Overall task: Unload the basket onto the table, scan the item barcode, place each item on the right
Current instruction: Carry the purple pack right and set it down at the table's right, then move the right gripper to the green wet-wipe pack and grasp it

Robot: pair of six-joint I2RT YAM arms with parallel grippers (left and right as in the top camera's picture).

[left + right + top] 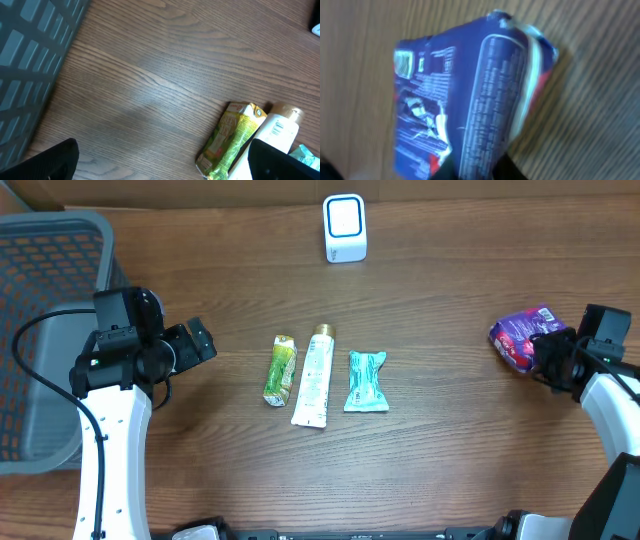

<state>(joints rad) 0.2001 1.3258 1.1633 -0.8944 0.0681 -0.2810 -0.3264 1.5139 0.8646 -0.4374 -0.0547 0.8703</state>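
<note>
A purple snack packet [520, 335] lies at the table's right side, its printed back filling the right wrist view [470, 90]. My right gripper [548, 352] reaches it from the right. Its dark fingertips sit a little apart on either side of the packet's near edge [482, 170], and the blur hides whether they press on it. A white barcode scanner [345, 228] stands at the back centre. My left gripper [200, 340] hovers at the left, jaws wide open [165, 162] and empty, over bare wood left of a green packet [230, 137].
Mid-table lie a green packet [280, 370], a white tube [315, 376] and a teal packet [366, 381] side by side. A grey mesh basket [50, 240] stands at the far left, with its wall also in the left wrist view [30, 50].
</note>
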